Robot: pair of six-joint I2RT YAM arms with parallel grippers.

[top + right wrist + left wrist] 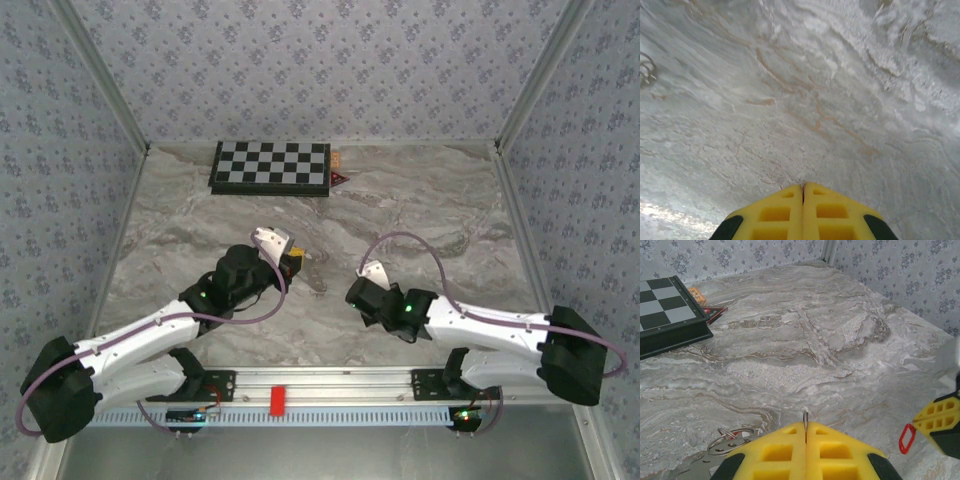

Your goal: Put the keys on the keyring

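Above the grey marbled table (840, 340), the keyring (732, 437) is held in the clenched left pincer (805, 430), with no key seen on it. A red key head (907, 438) is hanging by the clenched right pincer (803, 189). Threading looks not yet done. Flowered wallpaper (300, 70) is enclosing the table.

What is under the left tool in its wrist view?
Part of the keyring pokes out above the marble table from the shut left tool; the yellow fingers cover the rest and whatever else lies beneath.
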